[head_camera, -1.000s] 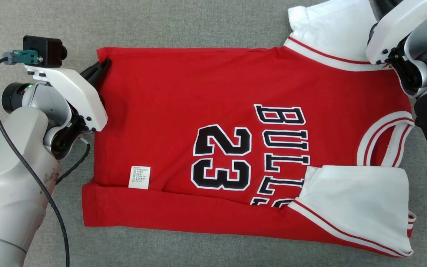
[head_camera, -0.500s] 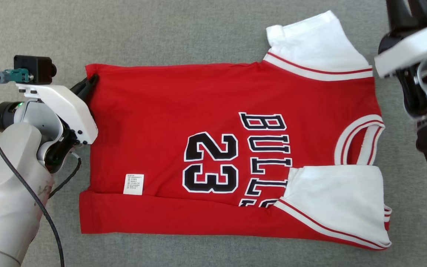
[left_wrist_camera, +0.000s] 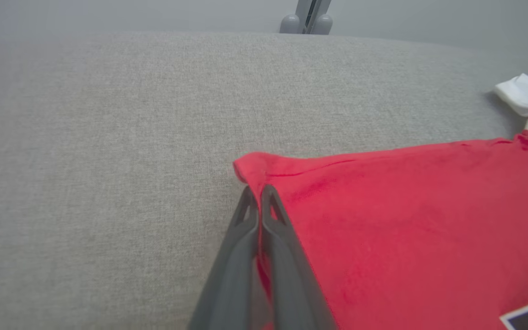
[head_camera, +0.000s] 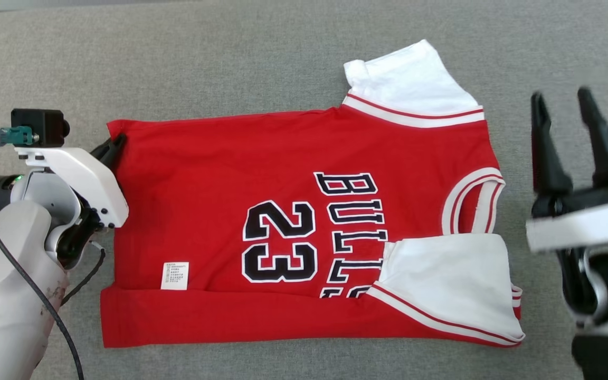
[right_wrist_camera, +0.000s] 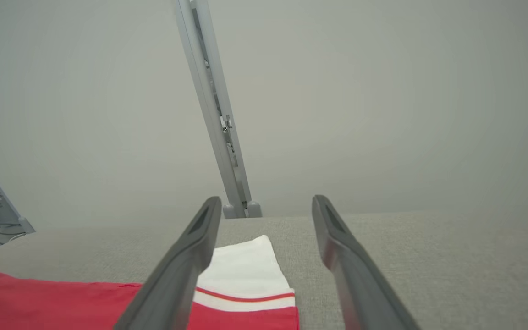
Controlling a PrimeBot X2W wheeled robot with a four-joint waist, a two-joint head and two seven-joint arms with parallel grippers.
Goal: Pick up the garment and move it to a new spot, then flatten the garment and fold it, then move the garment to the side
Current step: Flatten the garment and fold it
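Broad bare counter [head_camera: 283,63] along the far side of the garment [head_camera: 203,221], open from the left edge across to the white sleeve [head_camera: 409,79] jutting out there, plus a narrower bare strip along the near hem. On the left, passage blocked by the left gripper [head_camera: 119,141], fingers pressed together on the garment's far hem corner, and by its pale forearm [head_camera: 3,295] over the counter behind. Free counter right of the collar, around the right gripper [head_camera: 560,96] with fingers spread and apart from the cloth; slim grey post [right_wrist_camera: 213,114] upright at the counter's far edge.
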